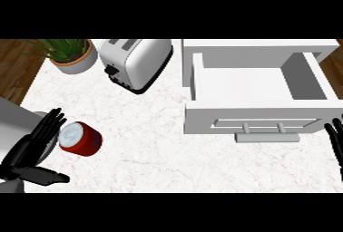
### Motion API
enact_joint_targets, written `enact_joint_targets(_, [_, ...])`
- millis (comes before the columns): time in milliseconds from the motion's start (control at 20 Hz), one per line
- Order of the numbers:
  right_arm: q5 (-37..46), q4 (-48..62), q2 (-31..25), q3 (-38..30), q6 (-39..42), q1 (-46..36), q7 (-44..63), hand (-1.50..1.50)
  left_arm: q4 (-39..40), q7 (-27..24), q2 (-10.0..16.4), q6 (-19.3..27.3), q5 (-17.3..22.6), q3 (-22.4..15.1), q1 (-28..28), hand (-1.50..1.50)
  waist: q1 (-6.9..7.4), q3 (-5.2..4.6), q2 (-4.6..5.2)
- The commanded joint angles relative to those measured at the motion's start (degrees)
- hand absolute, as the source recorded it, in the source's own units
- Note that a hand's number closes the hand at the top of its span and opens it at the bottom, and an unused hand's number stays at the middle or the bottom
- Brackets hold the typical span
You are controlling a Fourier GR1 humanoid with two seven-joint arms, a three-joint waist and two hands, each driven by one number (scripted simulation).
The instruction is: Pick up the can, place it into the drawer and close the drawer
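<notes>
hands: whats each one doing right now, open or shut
Left hand: open, fingers straight beside the red can, not curled round it.
Right hand: open, holding nothing, resting at the view's right edge.

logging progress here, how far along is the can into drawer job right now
Done: only that the drawer stands open. In hand: the left hand is open beside the can, which stands on the counter, not gripped. Left: grasp the can, lift it, set it in the drawer, push the drawer shut. The right hand rests open at the view's right edge.
</notes>
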Motion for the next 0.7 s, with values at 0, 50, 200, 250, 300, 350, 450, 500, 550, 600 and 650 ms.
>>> enact_joint_targets(0, [2.7,1.1,1.8,1.6,-1.5,-1.4,-0.6,-1.50,4.7,-0.6,1.2,-1.0,0.4,0.8,-1.6,-1.50,0.07,-0.26,0.17])
enact_joint_targets(50, [-2.1,-2.3,-0.8,-1.3,0.8,-0.9,2.8,-1.50,6.0,-0.5,2.2,-0.4,0.1,1.3,-3.7,-1.50,-0.06,-0.27,0.17])
enact_joint_targets(200, [1.4,0.6,1.8,1.5,-0.7,-1.4,-0.5,-1.50,13.5,-7.0,1.9,1.7,-3.4,0.5,-4.0,-1.50,-0.28,-0.31,0.31])
enact_joint_targets(250, [0.3,-0.5,0.7,0.4,0.7,0.1,-1.2,-1.50,14.4,-5.3,4.4,-0.3,-1.4,2.5,-5.8,-1.50,-0.47,-0.31,0.31])
enact_joint_targets(300, [3.9,-0.4,2.4,3.3,-0.2,1.1,-1.6,-1.50,14.0,-4.1,1.8,1.5,-2.2,0.9,-6.5,-1.50,-0.49,-0.31,0.32])
enact_joint_targets(350, [1.3,-5.2,2.6,3.1,-1.4,1.2,3.1,-1.50,13.7,-5.8,0.3,2.6,-2.9,0.2,-4.2,-1.50,-0.55,-0.34,0.28])
enact_joint_targets(450, [3.4,1.6,2.6,4.1,-1.8,0.0,-3.1,-1.50,11.6,-5.7,-0.1,2.1,-2.7,-0.5,-1.8,-1.50,0.06,-0.26,0.20])
enact_joint_targets(500, [1.2,-3.9,1.2,2.2,-2.0,-2.6,5.7,-1.50,18.5,-7.6,0.2,3.5,-4.2,-0.4,-6.7,-1.50,-0.38,-0.33,0.30])
enact_joint_targets(550, [2.1,-2.4,2.6,3.7,-2.4,0.7,0.8,-1.50,20.3,-7.4,-0.9,5.2,-4.8,-0.9,-9.8,-1.50,-0.46,-0.30,0.26])
enact_joint_targets(600, [1.8,-4.8,1.8,2.7,-0.7,1.6,3.0,-1.50,21.5,-9.3,2.1,2.5,-3.8,0.3,-9.1,-1.50,-0.29,-0.29,0.22])
enact_joint_targets(650, [-1.7,-4.8,0.2,-0.1,-1.4,-2.2,6.9,-1.50,21.0,-10.2,-0.8,4.8,-4.8,-1.2,-8.3,-1.50,-0.18,-0.29,0.22])
